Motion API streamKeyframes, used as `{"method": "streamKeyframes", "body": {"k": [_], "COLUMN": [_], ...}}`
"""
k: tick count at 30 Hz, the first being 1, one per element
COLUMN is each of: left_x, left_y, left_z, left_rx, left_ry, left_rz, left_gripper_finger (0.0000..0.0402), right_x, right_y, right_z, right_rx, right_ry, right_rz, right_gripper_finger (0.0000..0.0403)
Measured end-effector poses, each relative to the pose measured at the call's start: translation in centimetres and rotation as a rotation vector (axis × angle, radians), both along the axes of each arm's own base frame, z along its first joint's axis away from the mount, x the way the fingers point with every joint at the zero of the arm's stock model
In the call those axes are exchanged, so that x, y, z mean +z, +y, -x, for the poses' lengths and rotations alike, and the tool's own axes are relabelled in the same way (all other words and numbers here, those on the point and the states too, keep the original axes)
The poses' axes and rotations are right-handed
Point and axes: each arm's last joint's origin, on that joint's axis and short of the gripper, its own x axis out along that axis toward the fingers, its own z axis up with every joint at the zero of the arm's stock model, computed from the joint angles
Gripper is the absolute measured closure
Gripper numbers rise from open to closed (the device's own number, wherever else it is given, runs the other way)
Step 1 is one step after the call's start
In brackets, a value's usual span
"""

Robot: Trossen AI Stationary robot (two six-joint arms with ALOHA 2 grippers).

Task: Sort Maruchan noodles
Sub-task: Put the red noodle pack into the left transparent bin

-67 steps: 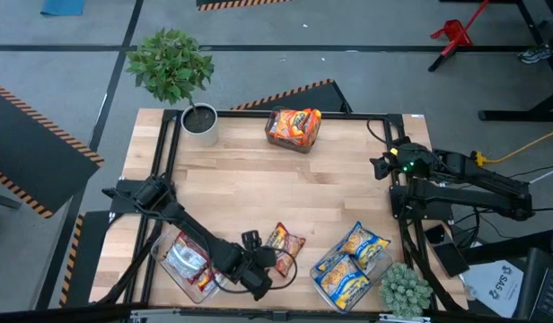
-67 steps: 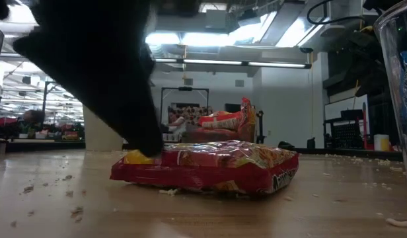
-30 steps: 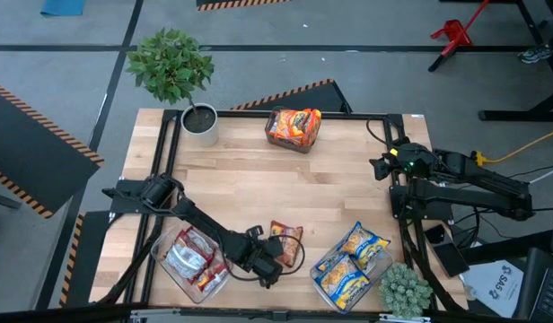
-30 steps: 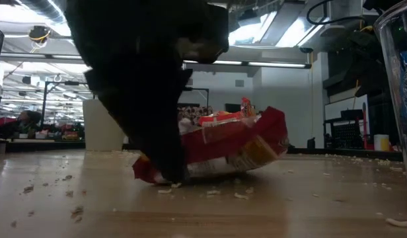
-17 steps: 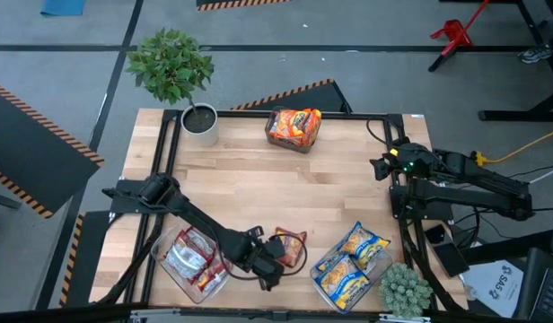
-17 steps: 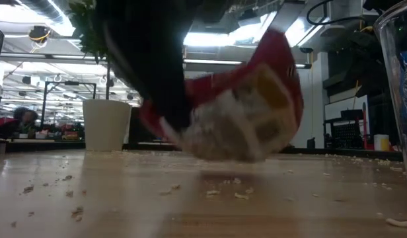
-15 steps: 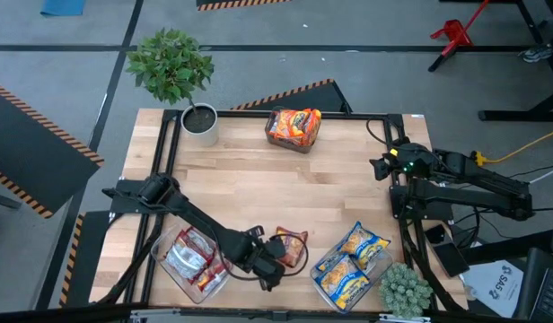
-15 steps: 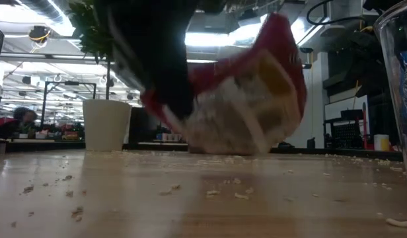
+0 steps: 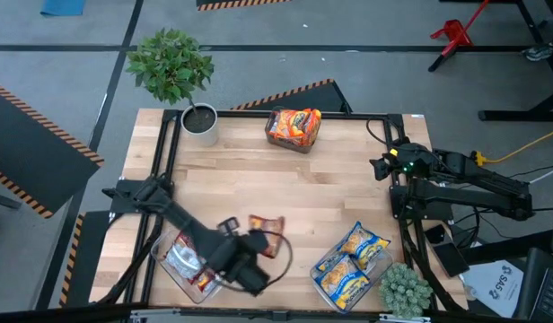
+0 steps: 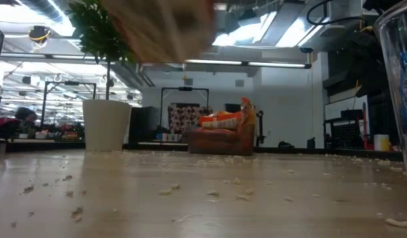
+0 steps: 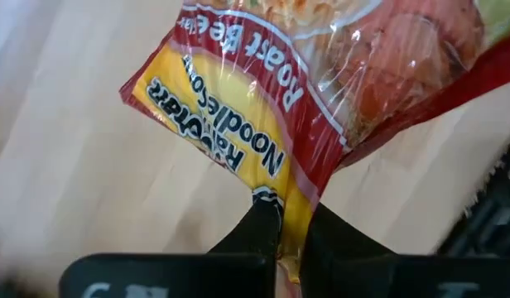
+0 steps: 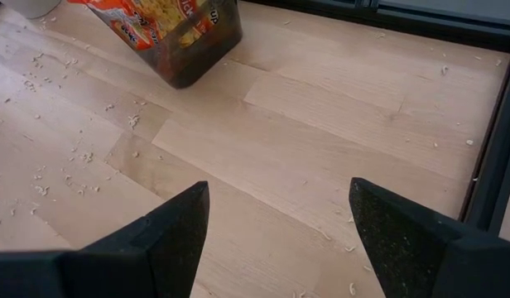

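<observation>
My left gripper (image 9: pixel 257 239) is shut on a red-and-yellow ramen packet (image 9: pixel 266 224) above the table's near middle, just right of the clear bin (image 9: pixel 166 266) that holds silver-and-dark-red packets. The packet fills the left wrist view (image 11: pixel 321 91) and shows as a blur at the top of the low view (image 10: pixel 167 26). My right gripper (image 9: pixel 381 167) is open and empty at the table's right edge, over bare wood (image 12: pixel 276 223). Blue-and-yellow packets (image 9: pixel 353 260) lie in a bin at the near right. Orange packets (image 9: pixel 294 126) lie in a bin at the far middle. My left gripper pinches the packet's crimped end edge (image 11: pixel 295 207), at its yellow corner, between the two fingers. The packet reaches away from the fingertips toward the table's far side. It is lifted clear of the table.
A white pot with a green plant (image 9: pixel 201 121) stands at the far left corner. A small succulent (image 9: pixel 404 289) stands at the near right corner. Noodle crumbs (image 10: pixel 210 193) are scattered on the wood. A black frame (image 9: pixel 165 152) runs along the table's edges.
My left gripper has lifted the red packet off the table, first tipping it up by one end, then carrying it up and toward the table's left edge, toward the left bin. The packet now hangs clear, near the top of the low view.
</observation>
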Motion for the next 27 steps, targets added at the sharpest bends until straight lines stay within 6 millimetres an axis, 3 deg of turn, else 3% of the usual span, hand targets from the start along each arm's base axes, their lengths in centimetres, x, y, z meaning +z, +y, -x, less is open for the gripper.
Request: {"method": "streamKeyframes", "body": {"k": [5,15,20,24,27], "left_x": [2.6,2.7,4.3,6.2,6.9], "left_y": [-2.4,-7.4,-9.6,-10.6,-10.7], "left_z": [2.9,8.0,10.8,12.6,13.7], "left_rx": [0.095,0.241,0.305,0.393,0.468], "left_ry": [-0.066,0.049,0.033,-0.111,-0.11], "left_rz": [0.073,0.278,0.372,0.427,0.473], "left_gripper_finger": [0.0389,0.0389,0.0389,0.0388,0.0389], "right_x": [0.0,0.0,0.0,0.0,0.0], "right_y": [0.0,0.0,0.0,-0.1,-0.1], "right_z": [0.0,0.0,0.0,0.0,0.0], "right_rx": [0.0,-0.011,-0.012,-0.013,-0.014], "right_ry": [0.0,0.003,0.003,0.002,0.002], "right_rz": [0.0,0.012,0.013,0.013,0.014], "right_gripper_finger": [0.0123,0.0123,0.0123,0.0123,0.0123]}}
